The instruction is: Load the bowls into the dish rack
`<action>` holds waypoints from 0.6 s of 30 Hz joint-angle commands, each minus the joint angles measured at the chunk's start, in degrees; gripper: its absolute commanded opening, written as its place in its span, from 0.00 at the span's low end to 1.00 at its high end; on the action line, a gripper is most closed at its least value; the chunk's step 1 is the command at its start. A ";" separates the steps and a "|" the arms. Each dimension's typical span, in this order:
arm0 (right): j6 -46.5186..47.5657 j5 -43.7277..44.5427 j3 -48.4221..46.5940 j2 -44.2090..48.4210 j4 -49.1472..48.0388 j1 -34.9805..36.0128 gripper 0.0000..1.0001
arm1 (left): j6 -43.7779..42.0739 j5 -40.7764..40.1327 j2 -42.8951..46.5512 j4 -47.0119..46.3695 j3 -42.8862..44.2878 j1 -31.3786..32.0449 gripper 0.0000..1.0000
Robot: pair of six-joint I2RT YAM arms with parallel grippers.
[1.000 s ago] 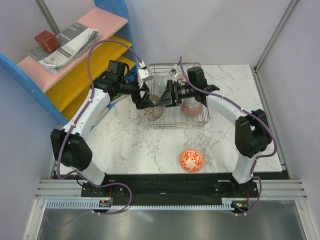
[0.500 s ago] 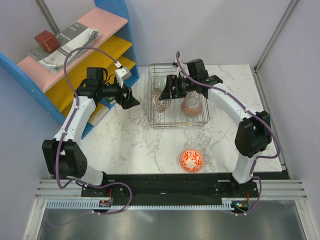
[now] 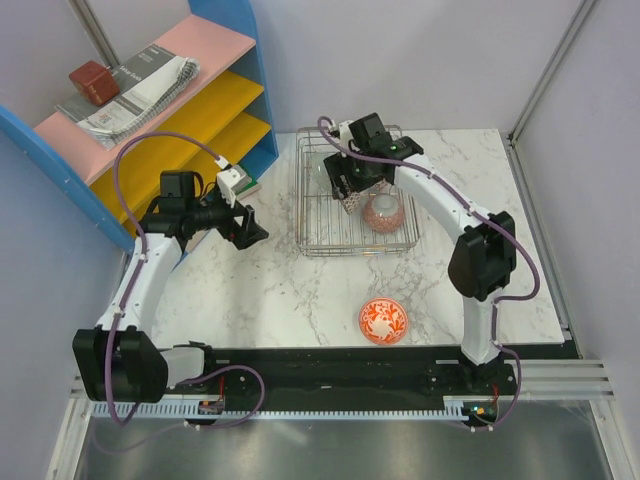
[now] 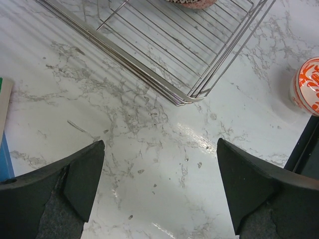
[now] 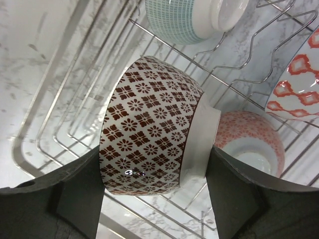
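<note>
Logging right gripper (image 5: 154, 194) clenched on brown-patterned bowl (image 5: 149, 129), tipped sideways above dish rack (image 3: 352, 251) wires | judged glazed ceramic: rigid, slick, chippable; favoured hold across foot and rim | found left gripper (image 4: 159, 149) spread, empty, over table (image 4: 149, 114) | spotted red-orange bowl (image 3: 383, 320) outside rack.
</note>
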State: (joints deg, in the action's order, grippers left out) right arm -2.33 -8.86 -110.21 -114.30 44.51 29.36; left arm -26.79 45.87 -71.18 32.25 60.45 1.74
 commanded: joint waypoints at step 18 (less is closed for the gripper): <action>21.84 31.36 -7.82 -8.13 0.76 12.11 0.00 | 3.67 0.63 5.17 -4.48 -5.07 -4.90 1.00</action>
State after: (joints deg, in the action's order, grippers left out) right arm 15.16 16.14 -115.02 -121.89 47.44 40.03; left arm -24.73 45.41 -67.48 29.76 55.83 -2.57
